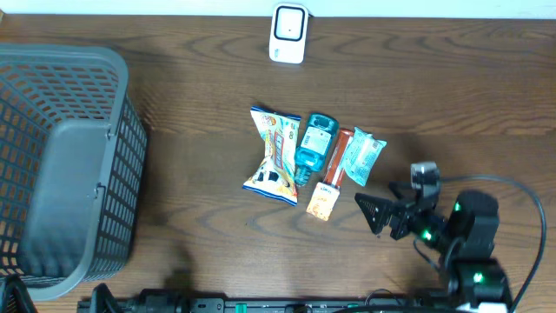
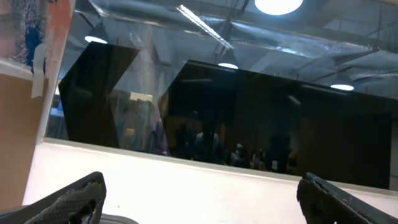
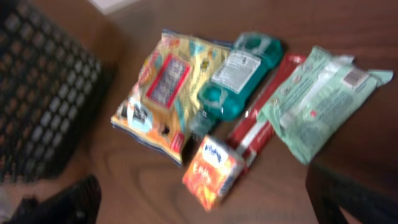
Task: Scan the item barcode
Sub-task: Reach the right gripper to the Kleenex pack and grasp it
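Your right jaws spread, empty, near green pouch [image 1: 361, 158]. Snack bag [image 1: 273, 155], teal pack [image 1: 314, 146], red stick [image 1: 337, 156] side by side, centre of surface [image 1: 191, 104]. Scanner [image 1: 287, 33] at far edge. Left jaws spread, aimed upward.

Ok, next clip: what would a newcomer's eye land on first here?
A tight cluster of bright goods at the centre: yellow snack bag, teal container, red stick, pale green pouch, small orange box. A big grey basket fills the left edge, and the right gripper sits open just lower right of them.
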Motion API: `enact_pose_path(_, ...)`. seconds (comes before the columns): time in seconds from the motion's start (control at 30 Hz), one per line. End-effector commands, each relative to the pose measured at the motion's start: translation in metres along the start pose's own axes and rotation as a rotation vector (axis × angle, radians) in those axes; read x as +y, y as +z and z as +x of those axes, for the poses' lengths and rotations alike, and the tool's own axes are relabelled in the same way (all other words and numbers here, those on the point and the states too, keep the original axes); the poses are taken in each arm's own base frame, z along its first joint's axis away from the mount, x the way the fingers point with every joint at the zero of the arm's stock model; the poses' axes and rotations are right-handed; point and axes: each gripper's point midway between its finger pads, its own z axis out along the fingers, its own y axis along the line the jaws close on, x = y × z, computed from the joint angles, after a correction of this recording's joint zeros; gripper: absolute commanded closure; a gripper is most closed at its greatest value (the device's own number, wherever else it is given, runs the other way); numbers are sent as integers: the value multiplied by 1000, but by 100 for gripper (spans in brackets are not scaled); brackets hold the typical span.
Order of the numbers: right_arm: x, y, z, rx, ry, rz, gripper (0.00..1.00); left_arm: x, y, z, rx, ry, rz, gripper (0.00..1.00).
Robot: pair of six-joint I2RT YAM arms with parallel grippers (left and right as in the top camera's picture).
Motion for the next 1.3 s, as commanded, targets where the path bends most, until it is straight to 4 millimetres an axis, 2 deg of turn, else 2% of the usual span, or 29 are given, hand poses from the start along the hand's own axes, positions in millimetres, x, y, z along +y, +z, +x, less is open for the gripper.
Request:
enact_pose_path(0.0, 10, 3, -23, 90, -180, 22, 1, -1, 0, 2, 4, -7, 4, 2)
enact_pose_path(0.17, 15, 12, -42, 270, -291, 116, 1, 26, -3, -17, -86, -1, -172, 2)
enact_pose_path(0.27, 32, 22, -36, 437, -349, 68, 1, 45, -9, -34, -165, -11, -289, 2)
enact_pose_path(0.37, 46, 36, -30, 490, -343, -7, 1, 45, -11, -41, -197, -16, -295, 2)
enact_pose_path(0.5, 36, 56, -22, 519, -343, -8, 1, 46, -11, -40, -195, -16, -298, 2)
enact_pose_path(0.67, 13, 79, -8, 592, -434, -7, 1, 50, -8, -20, -116, -5, -314, 2)
enact_pose_path(0.83, -4, 102, 12, 672, -448, -34, 12, 53, -6, 8, 0, 11, -322, 2)
enact_pose_path(0.9, -8, 111, 24, 712, -448, -46, 14, 53, -7, 22, 60, 18, -314, 2)
enact_pose_path(1.0, -10, 121, 44, 779, -517, -79, 22, 53, -8, 40, 135, 24, -305, 2)
enact_pose_path(1.17, -16, 142, 72, 868, -635, -30, 28, 55, -12, 55, 199, 29, -315, 2)
enact_pose_path(1.27, -16, 147, 86, 915, -703, -21, 33, 56, -13, 59, 210, -24, -325, 2)
